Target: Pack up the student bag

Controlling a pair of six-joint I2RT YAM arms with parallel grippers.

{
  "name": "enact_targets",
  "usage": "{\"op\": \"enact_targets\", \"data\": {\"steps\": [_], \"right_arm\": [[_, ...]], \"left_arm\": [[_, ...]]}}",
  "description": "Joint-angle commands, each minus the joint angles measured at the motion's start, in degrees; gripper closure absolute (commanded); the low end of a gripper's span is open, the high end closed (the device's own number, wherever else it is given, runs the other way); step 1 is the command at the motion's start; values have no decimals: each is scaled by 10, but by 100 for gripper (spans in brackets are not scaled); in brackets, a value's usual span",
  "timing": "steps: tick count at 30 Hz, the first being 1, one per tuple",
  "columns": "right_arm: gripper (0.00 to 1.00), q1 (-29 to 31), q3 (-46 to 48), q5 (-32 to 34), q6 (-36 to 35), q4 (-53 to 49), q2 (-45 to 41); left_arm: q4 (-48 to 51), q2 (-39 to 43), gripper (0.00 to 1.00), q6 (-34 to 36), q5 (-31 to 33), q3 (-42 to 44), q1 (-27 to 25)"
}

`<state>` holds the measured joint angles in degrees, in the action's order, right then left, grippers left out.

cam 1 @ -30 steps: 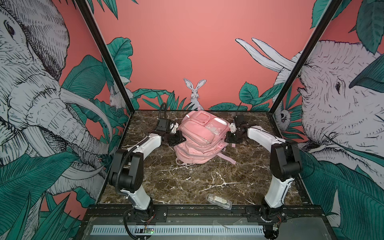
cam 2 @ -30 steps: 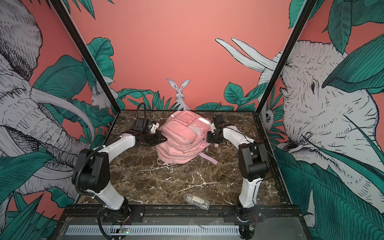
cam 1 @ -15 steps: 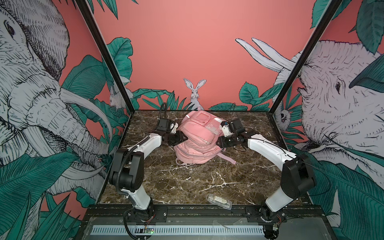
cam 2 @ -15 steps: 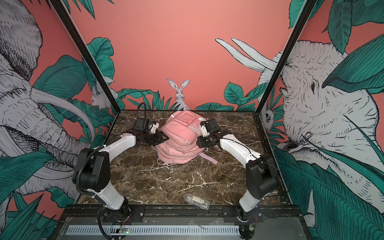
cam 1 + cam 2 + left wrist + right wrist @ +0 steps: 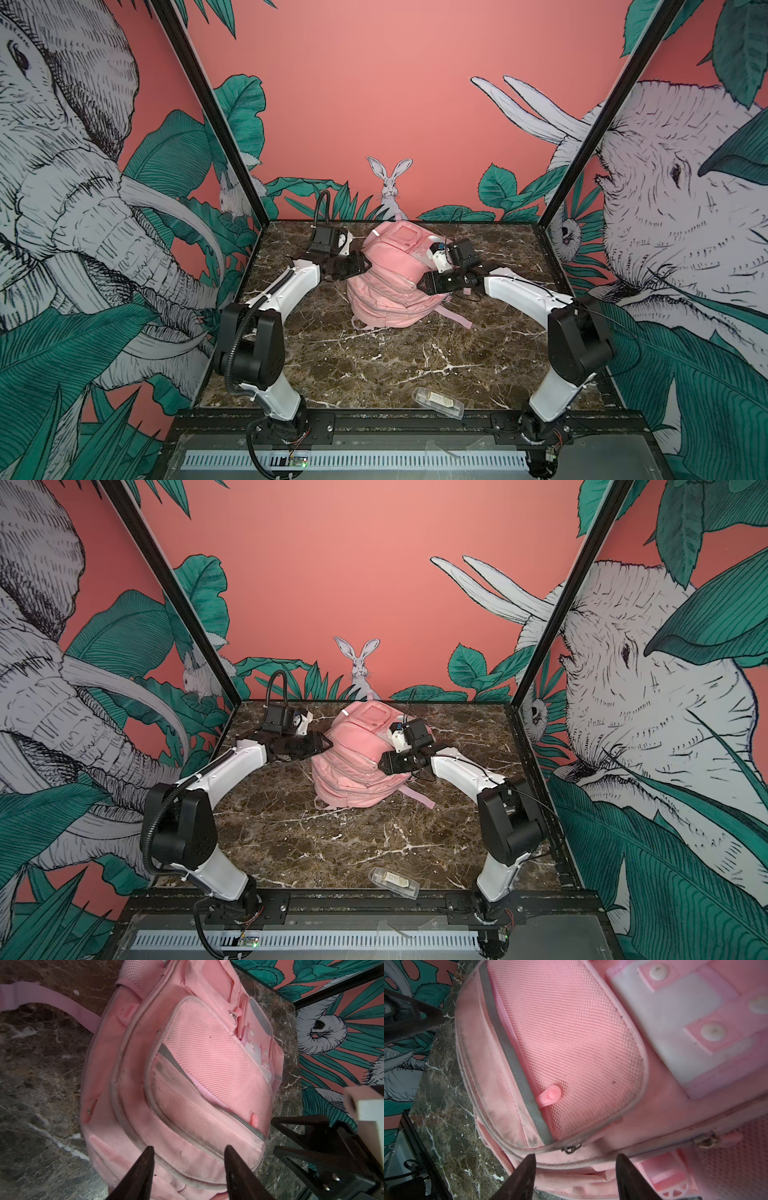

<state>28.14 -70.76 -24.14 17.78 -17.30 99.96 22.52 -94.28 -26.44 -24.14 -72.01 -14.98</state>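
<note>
Starting on the left: the left gripper [image 5: 360, 266] reaches in low over the dark brown marble surface [image 5: 374, 365] and sits right up against the left side of the student bag [image 5: 390, 274], a big soft pink fabric backpack. In the left wrist view the left gripper [image 5: 188, 1148] has its two dark fingers [image 5: 145, 1167] spread apart with nothing pinched between them, just the bag's [image 5: 187, 1064] grubby piping past the tips. I honestly can't tell whether the tips actually touch the fabric.

The bag itself is toward the back middle of the surface in both top views [image 5: 353, 754], slumped with its zipped front pockets facing up. A mesh pocket with a grey reflective strip shows in the right wrist view [image 5: 571, 1032], with a little round pink zipper pull [image 5: 550, 1095] lying on the mesh. One pink webbing strap [image 5: 455, 318] trails off the bag's front right corner and lies flat on the marble.

On the right, the right gripper [image 5: 424, 282] comes in from the other side and hovers over the bag's right half. Its fingers [image 5: 521, 1178] are parted too, nothing clamped in them, with a metal zipper slider [image 5: 572, 1149] just beyond the tips. The left wrist camera also catches the right gripper [image 5: 276, 1135] from across the bag, prongs clearly apart.

Well away from all that, near the front edge and a bit right of centre, a small clear plastic case [image 5: 437, 402] lies on the surface by itself, same spot in both top views [image 5: 394, 881].
</note>
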Motion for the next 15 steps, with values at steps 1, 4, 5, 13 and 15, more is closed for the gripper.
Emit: {"op": "enact_targets", "data": {"steps": [1,4,5,13,15], "right_arm": [[38,0,-12,-24,13,52,18],[38,0,-18,-18,14,60,32],[37,-1,-19,-16,14,60,35],[36,-14,-12,-16,10,80,40],[36,-17,-16,-25,10,83,47]], "left_arm": [[-3,-10,44,12,12,-20,0],[-10,-38,44,7,5,-32,0],[-10,-45,44,6,3,-34,0],[-6,-79,44,9,14,-36,0],[-9,-79,44,6,15,-31,0]]}}
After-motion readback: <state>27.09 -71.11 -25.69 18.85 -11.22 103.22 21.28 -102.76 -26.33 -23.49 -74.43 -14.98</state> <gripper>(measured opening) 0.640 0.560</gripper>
